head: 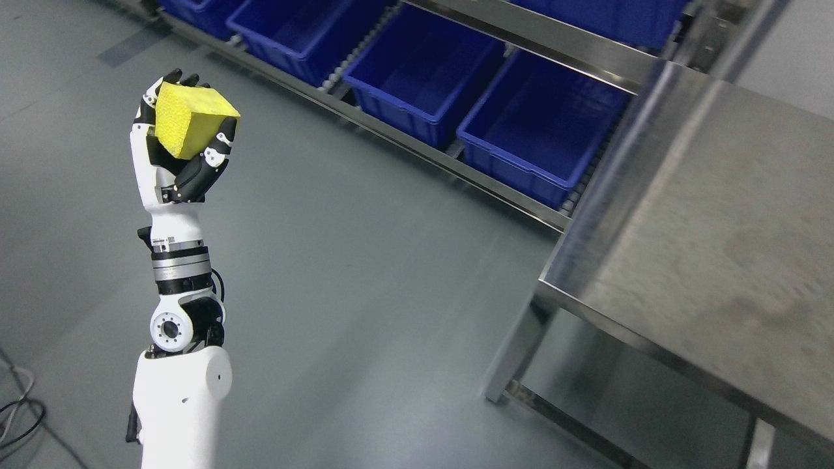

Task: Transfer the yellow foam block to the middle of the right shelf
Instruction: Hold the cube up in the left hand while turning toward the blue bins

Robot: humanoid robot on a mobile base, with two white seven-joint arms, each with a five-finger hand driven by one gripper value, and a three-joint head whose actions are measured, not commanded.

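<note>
Porous foam block (192, 125); brushed-metal table (723, 254); glossy plastic bins (541, 130).

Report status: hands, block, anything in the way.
Left hand shut on yellow foam block, raised over bare floor. Right hand not in view. Steel table and most blue bins off right; nothing between.

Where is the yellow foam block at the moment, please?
In the head view, the yellow foam block sits upper left, held in the left hand above the grey floor, left of most of the blue bins.
</note>
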